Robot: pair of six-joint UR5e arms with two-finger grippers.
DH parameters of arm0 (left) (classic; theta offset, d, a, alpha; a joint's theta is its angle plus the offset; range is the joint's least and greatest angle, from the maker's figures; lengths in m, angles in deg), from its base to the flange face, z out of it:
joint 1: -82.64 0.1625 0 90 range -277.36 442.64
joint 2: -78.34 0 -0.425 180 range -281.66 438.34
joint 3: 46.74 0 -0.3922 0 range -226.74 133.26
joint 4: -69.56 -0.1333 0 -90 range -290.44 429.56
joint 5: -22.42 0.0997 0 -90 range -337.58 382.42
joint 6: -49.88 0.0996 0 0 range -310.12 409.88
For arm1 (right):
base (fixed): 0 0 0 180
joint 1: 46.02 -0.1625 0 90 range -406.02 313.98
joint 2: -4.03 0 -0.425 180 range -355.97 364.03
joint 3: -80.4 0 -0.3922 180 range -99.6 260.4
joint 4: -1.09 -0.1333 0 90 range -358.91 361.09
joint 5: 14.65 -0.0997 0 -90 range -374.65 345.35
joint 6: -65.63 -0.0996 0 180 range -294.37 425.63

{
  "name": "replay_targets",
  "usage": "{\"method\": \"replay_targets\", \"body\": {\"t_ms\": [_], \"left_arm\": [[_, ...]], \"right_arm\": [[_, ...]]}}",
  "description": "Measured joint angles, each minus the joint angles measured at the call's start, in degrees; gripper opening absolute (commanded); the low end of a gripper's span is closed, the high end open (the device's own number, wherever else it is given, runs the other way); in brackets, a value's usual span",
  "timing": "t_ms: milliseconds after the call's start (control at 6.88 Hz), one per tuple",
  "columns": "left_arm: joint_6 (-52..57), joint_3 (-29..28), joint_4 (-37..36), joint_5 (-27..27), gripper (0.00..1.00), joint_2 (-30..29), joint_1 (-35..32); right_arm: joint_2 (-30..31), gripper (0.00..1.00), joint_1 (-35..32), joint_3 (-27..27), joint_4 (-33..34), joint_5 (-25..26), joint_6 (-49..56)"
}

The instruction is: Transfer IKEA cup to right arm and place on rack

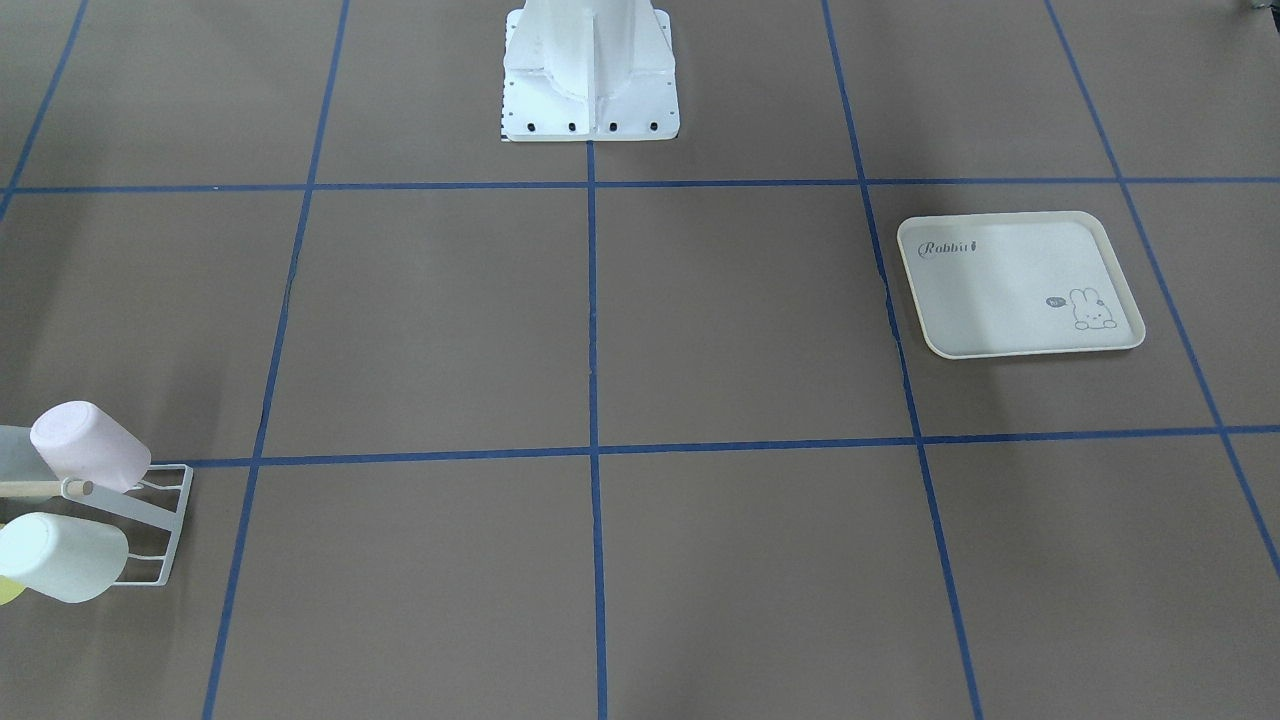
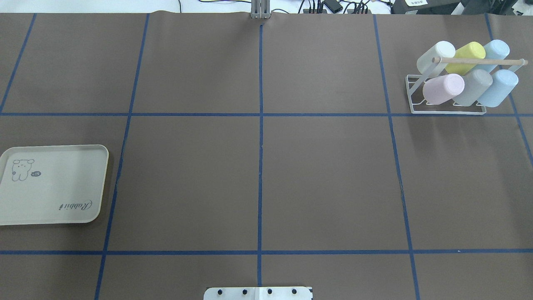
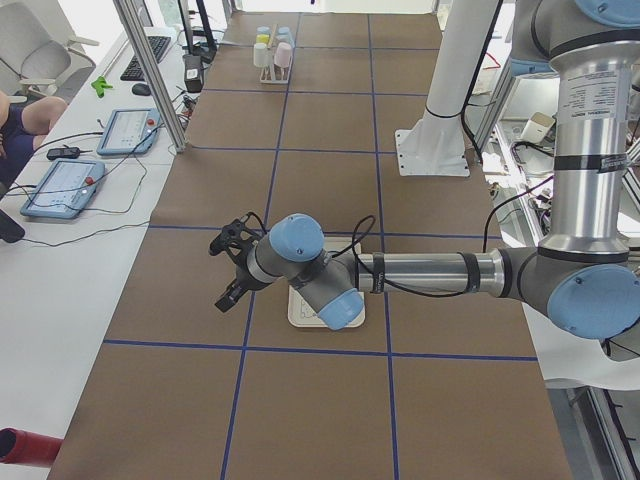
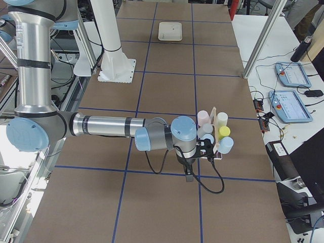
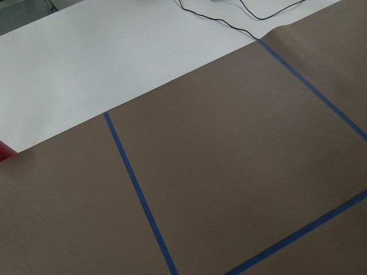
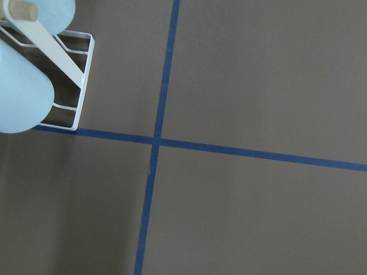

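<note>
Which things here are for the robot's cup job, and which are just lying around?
For the job: rack, six cups on it, left arm, right arm.
Just lying around: rabbit tray, tablets on the side desk.

I'm working in a robotics lab: a table (image 2: pixel 325 175) papered brown and gridded with blue tape (image 2: pixel 260 166), a jointed industrial arm (image 3: pixel 430 272) beside a bolted white pedestal (image 1: pixel 590 70), teach pendants (image 4: pixel 289 106) on a white side bench (image 3: pixel 60 260), and aluminium frame posts (image 3: pixel 150 70).
</note>
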Motion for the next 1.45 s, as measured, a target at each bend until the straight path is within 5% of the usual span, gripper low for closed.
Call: {"method": "replay_targets", "body": {"t_ms": [291,1018,1454], "left_arm": [[0.03,-0.86,-2.52,1.16,1.0,-0.04,-0.04],[13.8,10.89,-36.69,6.63,1.0,0.22,0.94],[16.67,8.35,-46.78,2.74,1.0,1.2,0.8]], "right_arm": [[2.25,1.0,-0.17,0.41,0.11,0.64,0.96],[3.87,1.0,-0.26,0.66,1.27,-1.22,0.46],[3.9,1.0,-0.28,1.78,4.83,-4.21,0.25]]}}
